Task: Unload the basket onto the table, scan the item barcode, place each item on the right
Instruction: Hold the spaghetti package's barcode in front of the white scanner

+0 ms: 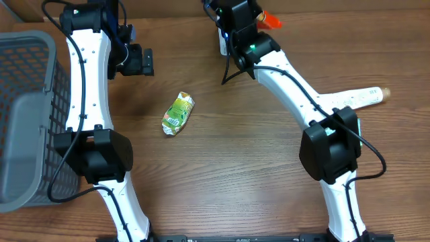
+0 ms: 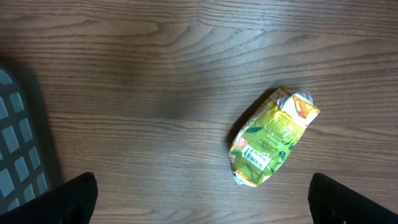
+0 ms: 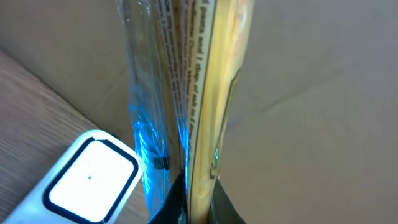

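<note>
- 2 arms reach over a wooden table (image 1: 228, 175).
- The right gripper (image 3: 194, 210) is closed tight on one edge of a flat packet (image 3: 202, 93), yellow with a clear film side. It holds the packet at the far edge of the table, about the middle.
- A white scanner (image 3: 90, 177) with a bright window is just beside the packet, and blue light falls on the film. I cannot tell if they touch.
- The left gripper (image 2: 205, 202) has its fingers wide apart and holds nothing. It hangs above the table toward the far left corner.
- 1 green pouch (image 2: 273, 137) lies flat left of the table's middle, barcode label up, apart from both grippers.
- A grey basket (image 1: 27, 81) stands at the left edge.
</note>
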You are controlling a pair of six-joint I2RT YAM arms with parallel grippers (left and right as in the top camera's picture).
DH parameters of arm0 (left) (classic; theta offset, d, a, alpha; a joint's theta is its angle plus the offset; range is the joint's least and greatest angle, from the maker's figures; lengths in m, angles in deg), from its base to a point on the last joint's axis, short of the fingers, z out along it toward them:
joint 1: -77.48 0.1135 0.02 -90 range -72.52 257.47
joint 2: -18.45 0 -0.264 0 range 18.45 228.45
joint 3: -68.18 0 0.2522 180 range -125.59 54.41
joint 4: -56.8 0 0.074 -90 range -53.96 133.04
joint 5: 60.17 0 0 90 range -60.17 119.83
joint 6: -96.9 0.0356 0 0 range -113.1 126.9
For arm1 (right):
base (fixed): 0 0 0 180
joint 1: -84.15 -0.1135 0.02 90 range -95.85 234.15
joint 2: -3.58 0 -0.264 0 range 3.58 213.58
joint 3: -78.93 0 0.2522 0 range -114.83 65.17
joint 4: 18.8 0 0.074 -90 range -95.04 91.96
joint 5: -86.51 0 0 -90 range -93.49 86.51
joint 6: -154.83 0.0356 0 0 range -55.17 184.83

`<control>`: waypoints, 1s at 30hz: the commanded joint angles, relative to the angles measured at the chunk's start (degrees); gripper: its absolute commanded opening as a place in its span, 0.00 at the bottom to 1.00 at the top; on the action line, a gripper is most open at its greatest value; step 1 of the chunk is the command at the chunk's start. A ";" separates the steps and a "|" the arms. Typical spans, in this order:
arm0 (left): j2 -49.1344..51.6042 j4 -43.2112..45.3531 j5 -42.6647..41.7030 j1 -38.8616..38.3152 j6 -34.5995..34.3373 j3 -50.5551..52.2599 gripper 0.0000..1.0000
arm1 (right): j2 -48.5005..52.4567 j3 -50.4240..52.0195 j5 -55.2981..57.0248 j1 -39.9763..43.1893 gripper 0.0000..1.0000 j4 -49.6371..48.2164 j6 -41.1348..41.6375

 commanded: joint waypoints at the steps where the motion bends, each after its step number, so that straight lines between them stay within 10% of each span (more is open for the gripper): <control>1: 0.48 0.04 0.17 -0.22 1.07 0.15 0.99 | -0.39 -2.43 0.79 0.00 0.04 -4.33 -8.87; 30: 0.48 0.04 0.17 -0.33 1.07 0.15 1.00 | 6.58 -2.32 -2.27 -2.25 0.04 -16.65 -14.10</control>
